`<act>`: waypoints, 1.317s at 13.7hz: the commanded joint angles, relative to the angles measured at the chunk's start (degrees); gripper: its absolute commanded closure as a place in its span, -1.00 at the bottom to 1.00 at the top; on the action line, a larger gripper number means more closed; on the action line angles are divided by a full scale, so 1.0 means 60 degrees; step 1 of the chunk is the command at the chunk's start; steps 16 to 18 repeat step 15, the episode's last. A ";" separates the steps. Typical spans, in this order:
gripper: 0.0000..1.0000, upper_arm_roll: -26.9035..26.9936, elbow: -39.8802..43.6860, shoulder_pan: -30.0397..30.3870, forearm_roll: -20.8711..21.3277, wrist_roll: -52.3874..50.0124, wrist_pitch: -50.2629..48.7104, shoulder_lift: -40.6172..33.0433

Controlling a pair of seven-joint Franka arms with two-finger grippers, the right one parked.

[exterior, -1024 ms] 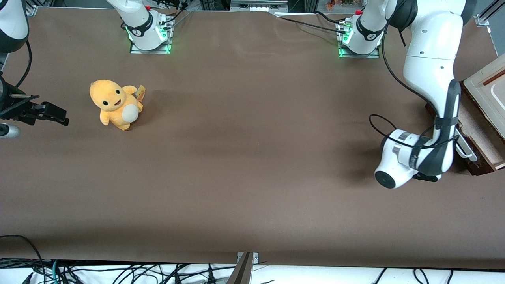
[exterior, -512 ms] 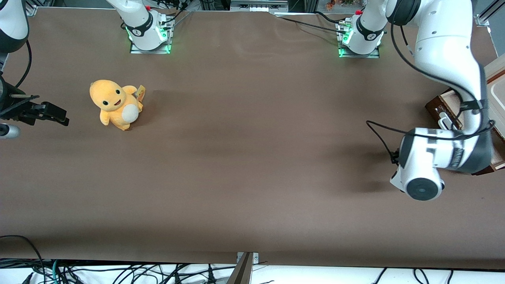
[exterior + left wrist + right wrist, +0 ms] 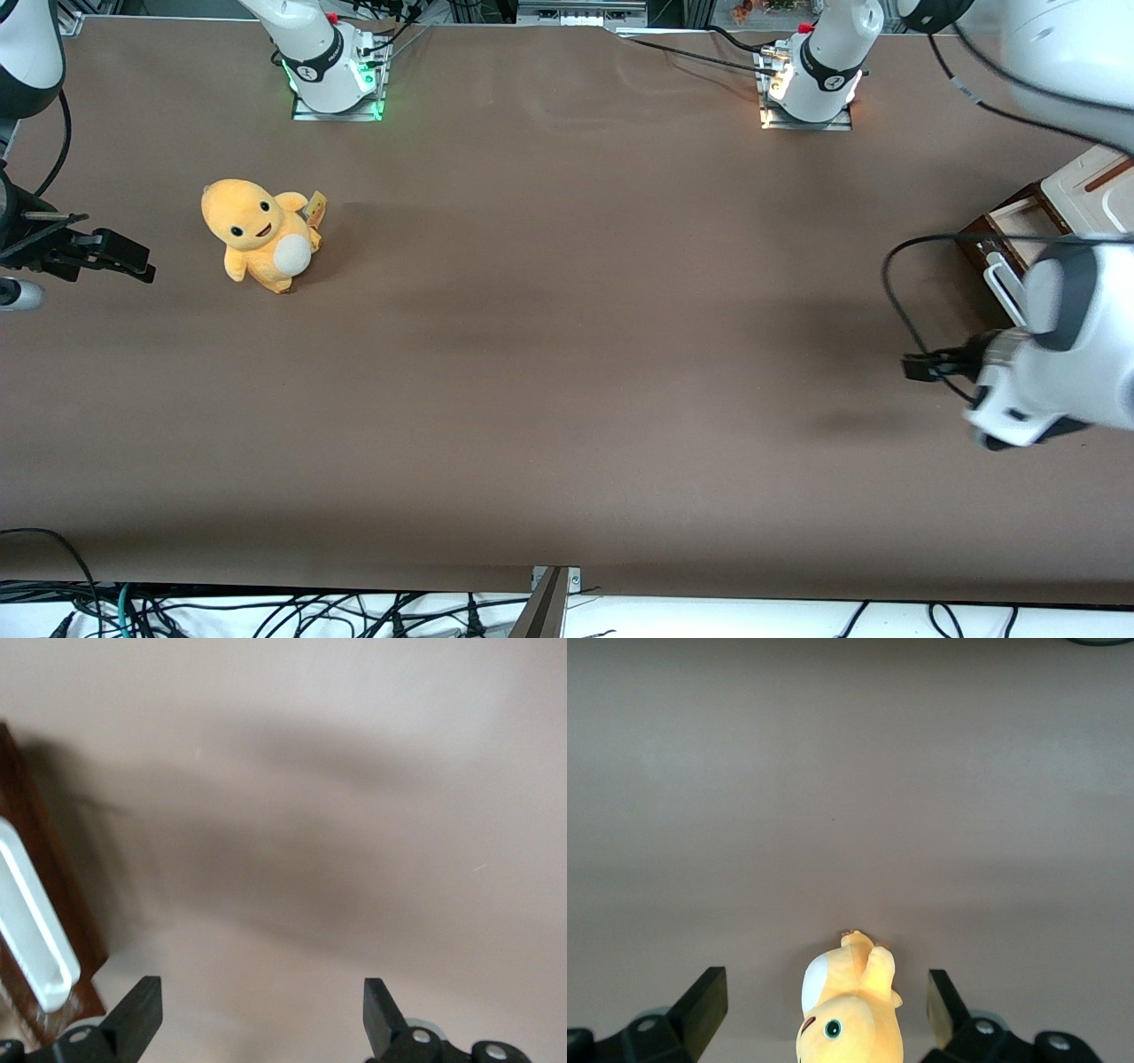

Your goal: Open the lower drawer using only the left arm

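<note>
Gripper [image 3: 257, 1010] fingers [image 3: 137, 1010] spread above table [image 3: 354, 771], lower drawer [image 3: 40, 895] beside.

- The left arm [image 3: 1054, 354] is blurred and cut off by the picture's edge.
- The lower drawer [image 3: 1001, 244] is partly hidden by that arm.
- The claw [image 3: 257, 1019] shows only its fingertips [image 3: 142, 1010], spread wide apart.

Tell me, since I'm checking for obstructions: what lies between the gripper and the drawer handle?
In the left wrist view only the drawer's brown wood edge separates the open gripper from the lower drawer's handle.
</note>
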 commanded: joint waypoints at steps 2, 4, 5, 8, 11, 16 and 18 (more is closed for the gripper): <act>-1.00 0.0034 -0.2688 0.0443 -0.0627 0.2566 0.1413 -0.2527; -1.00 0.0137 -0.3831 0.0342 -0.0540 0.3112 0.1942 -0.3612; -1.00 0.0137 -0.4185 0.0239 -0.0496 0.3056 0.2438 -0.4009; -1.00 0.0137 -0.4656 -0.0112 -0.0495 0.3056 0.2531 -0.5079; -1.00 0.0108 -0.5284 -0.0187 -0.0349 0.3114 0.2472 -0.5754; -1.00 0.0078 -0.5507 -0.0099 -0.0363 0.3158 0.2516 -0.5829; -1.00 0.0078 -0.5507 -0.0099 -0.0363 0.3158 0.2516 -0.5829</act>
